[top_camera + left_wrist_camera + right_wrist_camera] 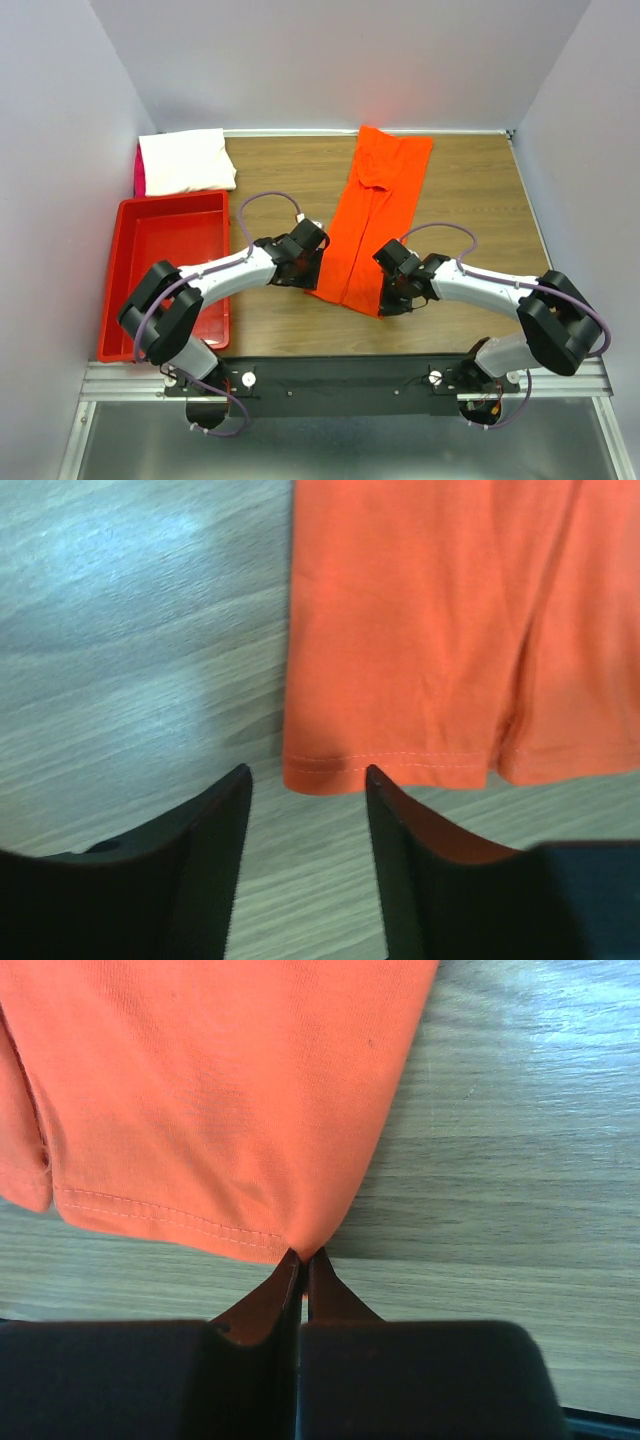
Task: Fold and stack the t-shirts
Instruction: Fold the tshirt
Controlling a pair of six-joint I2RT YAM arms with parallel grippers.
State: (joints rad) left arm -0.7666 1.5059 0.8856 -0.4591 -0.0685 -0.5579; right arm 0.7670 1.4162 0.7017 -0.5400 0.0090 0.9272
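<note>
Your orange t-shirt (pixel 378 210) lies on the wooden table (pixel 480 200) as a long, narrow strip with its sides folded in. Its long axis runs from the hem (pixel 390 763), close to the arm bases, away to the collar end at the far edge, leaning a little to the right as it goes. The hem end sits between your two arms, one corner to each, so neither arm is better placed than the other.

Your right gripper (pixel 302 1257) is pinched fully closed on the right hem corner. Its wrist view shows the cloth caught only at the very tips, which is a small bite. Your left gripper (pixel 304 779) is about half open and has hold of nothing. The left hem corner lies flat on the wood right at the mouth of that gap. From there the hem runs off toward the strip's middle, past one finger.

The coming move looks to turn on the left side. The corner is just ahead of the jaws rather than inside them, so you would need to ease forward and down until both fingers straddle the cloth before closing. With both corners held, the natural fold carries the hem along the long axis toward the collar, halving the strip. Watch the thin right-hand grip as you lift.

The white t-shirt (pixel 186 160) sits folded at the far left, on top of a pink t-shirt (pixel 140 172) that shows only as an edge. Both are well apart from the orange one. The red bin (pixel 170 250) lies just nearer than them, beside your left arm.
</note>
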